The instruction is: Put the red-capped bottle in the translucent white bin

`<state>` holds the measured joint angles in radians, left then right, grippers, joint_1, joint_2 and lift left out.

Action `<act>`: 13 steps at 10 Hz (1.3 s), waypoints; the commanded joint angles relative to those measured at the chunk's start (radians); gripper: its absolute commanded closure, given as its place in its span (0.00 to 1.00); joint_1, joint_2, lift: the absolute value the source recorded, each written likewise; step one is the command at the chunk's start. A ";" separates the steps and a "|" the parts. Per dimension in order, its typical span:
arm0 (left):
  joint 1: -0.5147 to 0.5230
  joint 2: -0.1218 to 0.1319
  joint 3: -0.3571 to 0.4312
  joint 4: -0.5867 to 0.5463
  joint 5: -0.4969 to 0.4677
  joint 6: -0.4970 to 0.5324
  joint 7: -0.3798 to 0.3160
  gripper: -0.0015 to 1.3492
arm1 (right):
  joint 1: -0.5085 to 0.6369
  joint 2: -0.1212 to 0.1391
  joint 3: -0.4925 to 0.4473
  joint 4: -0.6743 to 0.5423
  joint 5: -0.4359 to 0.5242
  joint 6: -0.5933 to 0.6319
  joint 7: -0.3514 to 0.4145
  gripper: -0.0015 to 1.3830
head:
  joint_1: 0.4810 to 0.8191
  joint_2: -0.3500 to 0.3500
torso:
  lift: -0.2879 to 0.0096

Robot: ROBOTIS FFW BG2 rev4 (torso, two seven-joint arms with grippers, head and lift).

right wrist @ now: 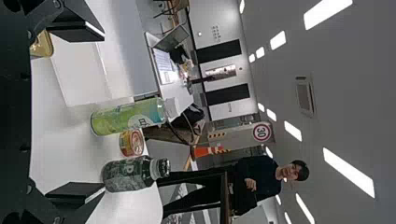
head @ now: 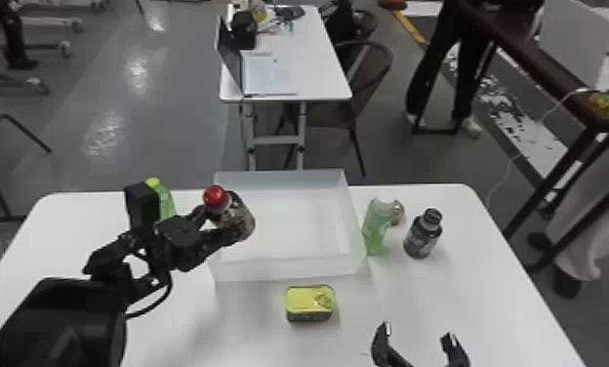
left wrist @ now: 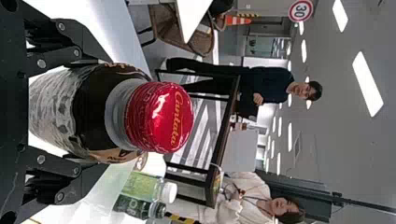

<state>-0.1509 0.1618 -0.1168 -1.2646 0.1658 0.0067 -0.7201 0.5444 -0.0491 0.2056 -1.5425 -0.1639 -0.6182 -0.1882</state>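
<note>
My left gripper (head: pixel 220 229) is shut on the red-capped bottle (head: pixel 242 222), which it holds up at the left side of the translucent white bin (head: pixel 289 270), cap tilted toward the upper left. Seen from the left wrist, the bottle (left wrist: pixel 93 112) is squeezed between both fingers of the left gripper (left wrist: pixel 88 112), its red cap pointing away from the wrist. Low in the head view, the right gripper (head: pixel 418 341) stands open over the front of the table; in the right wrist view too, the right gripper (right wrist: pixel 88 116) has its fingers wide apart.
Right of the bin stand a green bottle (head: pixel 376 229), a dark bottle (head: pixel 422 234) and a small round can (head: pixel 397 213) behind them. A yellow-topped tin (head: pixel 310 302) lies in front of the bin. Another green bottle (head: pixel 166 200) is behind the left arm.
</note>
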 commanded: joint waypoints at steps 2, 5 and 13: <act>-0.095 -0.027 -0.017 0.235 -0.038 -0.080 -0.024 0.61 | -0.004 0.000 0.000 0.006 -0.006 0.000 0.009 0.11 | 0.63 0.35 | 0.97; -0.159 -0.050 0.016 0.356 -0.092 -0.140 -0.010 0.42 | -0.007 0.000 0.000 0.009 -0.009 0.000 0.012 0.11 | 0.63 0.35 | 0.97; 0.119 -0.039 0.117 -0.062 -0.015 -0.077 0.099 0.17 | -0.007 0.000 0.000 0.010 -0.012 0.000 0.016 0.11 | 0.63 0.37 | 0.97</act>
<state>-0.0901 0.1242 -0.0319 -1.2474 0.1475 -0.0866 -0.6222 0.5367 -0.0489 0.2055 -1.5324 -0.1773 -0.6182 -0.1718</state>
